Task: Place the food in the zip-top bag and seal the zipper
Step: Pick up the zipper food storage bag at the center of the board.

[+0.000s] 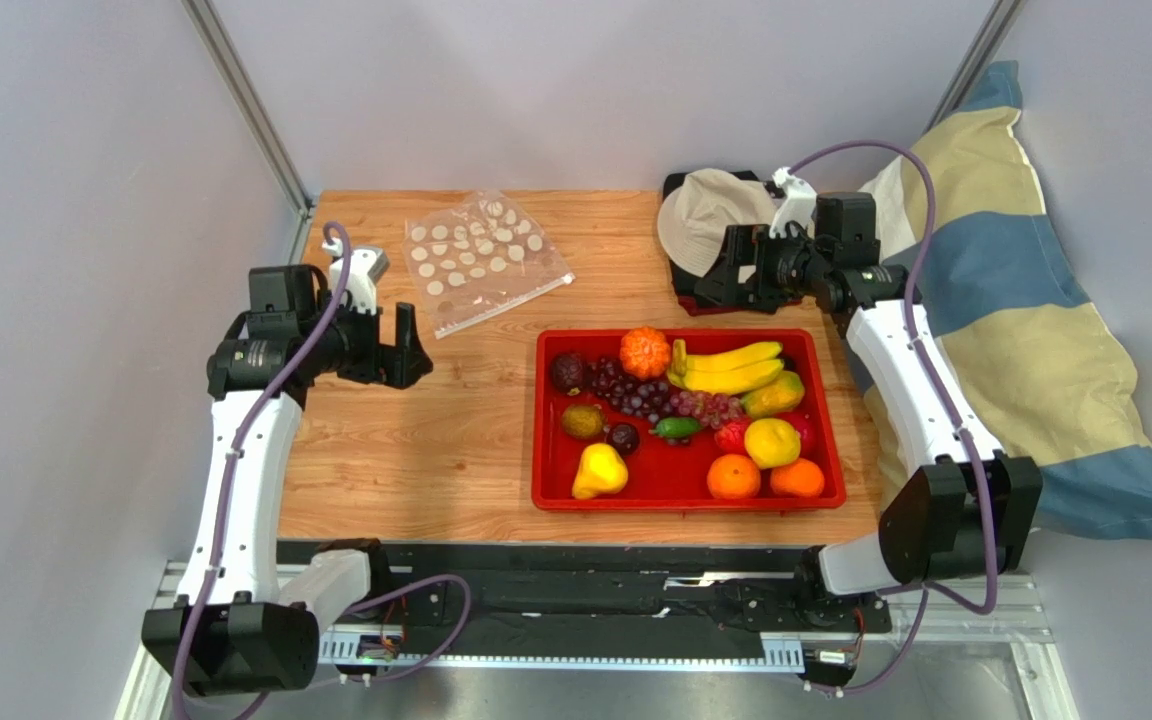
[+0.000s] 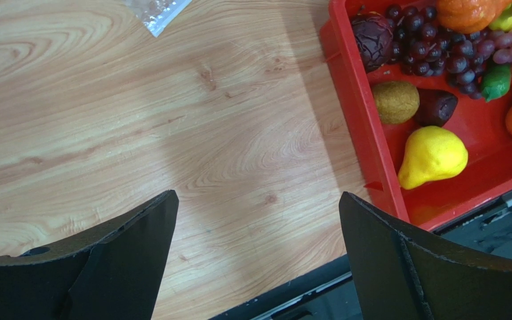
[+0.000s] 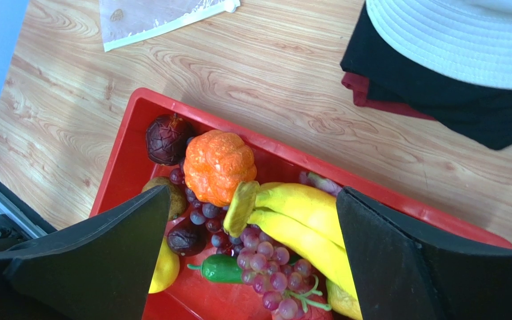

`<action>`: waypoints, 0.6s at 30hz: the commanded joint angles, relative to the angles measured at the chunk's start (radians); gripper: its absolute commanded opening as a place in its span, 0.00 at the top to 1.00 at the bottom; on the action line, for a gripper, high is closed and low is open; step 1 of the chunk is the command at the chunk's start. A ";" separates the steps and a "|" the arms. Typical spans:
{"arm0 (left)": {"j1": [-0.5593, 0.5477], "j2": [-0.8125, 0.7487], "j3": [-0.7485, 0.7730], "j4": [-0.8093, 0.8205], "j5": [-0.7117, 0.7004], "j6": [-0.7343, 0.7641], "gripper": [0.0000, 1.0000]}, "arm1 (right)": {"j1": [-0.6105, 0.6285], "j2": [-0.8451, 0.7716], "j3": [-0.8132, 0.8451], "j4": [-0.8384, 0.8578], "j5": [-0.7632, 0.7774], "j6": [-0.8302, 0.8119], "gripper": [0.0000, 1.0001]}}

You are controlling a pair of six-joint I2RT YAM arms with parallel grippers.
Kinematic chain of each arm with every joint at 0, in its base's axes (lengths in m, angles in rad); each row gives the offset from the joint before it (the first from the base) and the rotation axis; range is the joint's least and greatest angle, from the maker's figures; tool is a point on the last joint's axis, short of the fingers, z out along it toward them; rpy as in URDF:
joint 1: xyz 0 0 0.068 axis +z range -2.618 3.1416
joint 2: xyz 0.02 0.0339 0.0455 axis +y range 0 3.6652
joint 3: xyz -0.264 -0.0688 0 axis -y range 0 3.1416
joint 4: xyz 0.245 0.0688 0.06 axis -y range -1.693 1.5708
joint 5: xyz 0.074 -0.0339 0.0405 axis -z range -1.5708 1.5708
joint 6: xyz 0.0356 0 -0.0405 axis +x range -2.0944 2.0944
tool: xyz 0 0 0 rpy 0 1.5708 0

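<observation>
The food lies in a red tray: a banana bunch, a bumpy orange, dark grapes, a yellow pear and others. The zip-top bag, clear with white dots, lies flat at the far left of the table; only its corner shows in the left wrist view. Its zipper runs along its near edge. My left gripper is open and empty, left of the tray and near the bag. My right gripper is open and empty above the tray's far edge, over the bananas.
A white hat on dark folded cloth sits at the back right. A striped pillow leans beside the table's right edge. The tray's left wall stands close to my left fingers.
</observation>
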 commanded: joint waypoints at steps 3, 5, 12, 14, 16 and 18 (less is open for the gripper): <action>-0.027 -0.021 -0.001 0.104 -0.145 -0.021 0.01 | 0.022 0.027 0.062 0.028 -0.004 -0.043 0.00; -0.027 0.013 0.028 0.128 -0.151 -0.007 0.01 | 0.020 0.033 0.070 0.005 -0.009 -0.039 0.00; -0.027 0.134 0.166 0.177 -0.170 0.100 0.01 | -0.027 0.025 0.058 0.033 -0.032 0.056 0.00; -0.038 0.185 0.180 0.203 -0.162 0.128 0.01 | -0.032 0.016 0.056 0.031 -0.015 0.052 0.00; -0.048 0.223 0.209 0.231 -0.150 0.174 0.01 | -0.041 0.013 0.059 0.025 -0.018 0.035 0.00; -0.068 0.295 0.240 0.246 -0.112 0.228 0.01 | -0.047 0.012 0.062 0.021 -0.012 0.007 0.00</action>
